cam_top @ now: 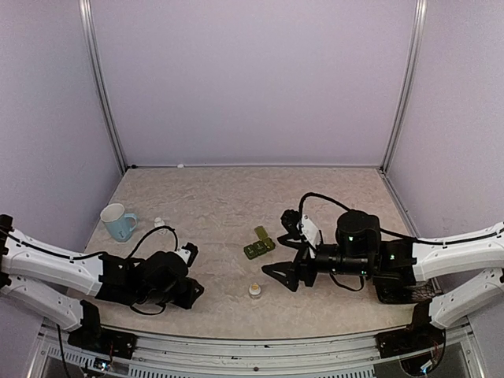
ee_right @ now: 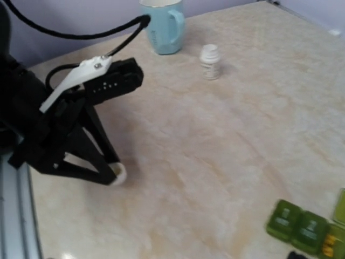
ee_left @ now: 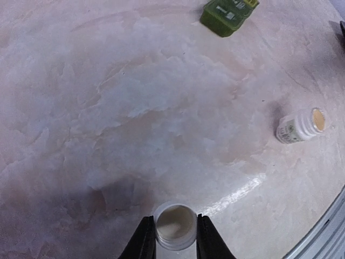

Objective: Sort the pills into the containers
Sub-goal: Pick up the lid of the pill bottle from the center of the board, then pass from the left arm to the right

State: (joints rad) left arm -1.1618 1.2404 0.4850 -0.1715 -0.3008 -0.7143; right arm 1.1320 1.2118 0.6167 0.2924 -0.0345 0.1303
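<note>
- Closest to the left wrist camera, a white cap (ee_left: 175, 226) sits clamped in the left pincer (ee_left: 173, 220); the green pill-box strip (ee_left: 228, 13) lies well apart, far right.
- Top view: right pincer (cam_top: 280, 277) spread apart, strip just far-left of it.
- Right wrist view: strip near right. Likely cap-handling; next, lift it clear, then fetch pills.

Two pill bottles (cam_top: 254, 290) (cam_top: 160, 224), one mug (cam_top: 116, 221), one green pill-box strip (cam_top: 257, 250), one white cap (ee_left: 175, 226).
</note>
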